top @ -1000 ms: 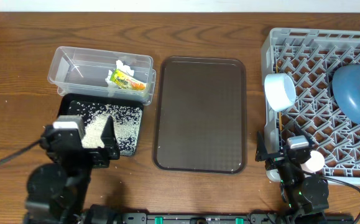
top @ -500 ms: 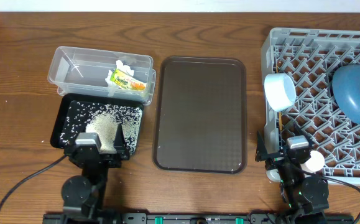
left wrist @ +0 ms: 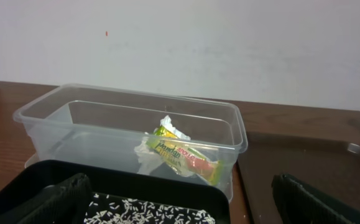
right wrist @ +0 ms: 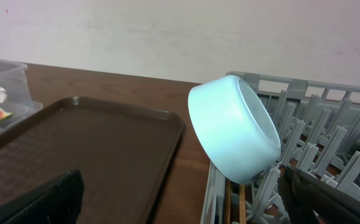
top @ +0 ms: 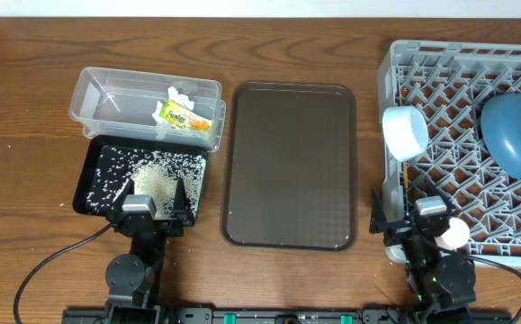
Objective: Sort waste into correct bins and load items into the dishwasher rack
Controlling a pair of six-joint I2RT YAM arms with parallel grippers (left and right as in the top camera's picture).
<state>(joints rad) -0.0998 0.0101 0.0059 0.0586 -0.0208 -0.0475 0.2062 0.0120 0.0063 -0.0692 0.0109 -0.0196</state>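
Note:
The clear tub (top: 107,94) holds the yellow-green wrapper (top: 184,115) and the white tissue (top: 177,94); both show in the left wrist view, wrapper (left wrist: 183,154), tub (left wrist: 92,118). The black tray (top: 98,166) holds rice grains (top: 157,175). The grey rack (top: 476,63) carries the blue bowl (top: 516,135) and the mint bowl (top: 404,131), which shows on its side in the right wrist view (right wrist: 232,127), with chopsticks (right wrist: 234,202) below it. A pink cup (top: 454,234) lies near the rack's front. My left gripper (top: 155,200) is open and empty at the tray's front edge. My right gripper (top: 410,216) is open and empty.
A flat brown serving tray (top: 289,162) lies between the bins and the rack, also in the right wrist view (right wrist: 86,149). A few stray grains lie on the wooden table (top: 26,117) left of the black tray. A wall stands behind the table.
My left arm has drawn back toward the table's front edge and lowered, uncovering the black tray and its rice. The right arm has not moved.

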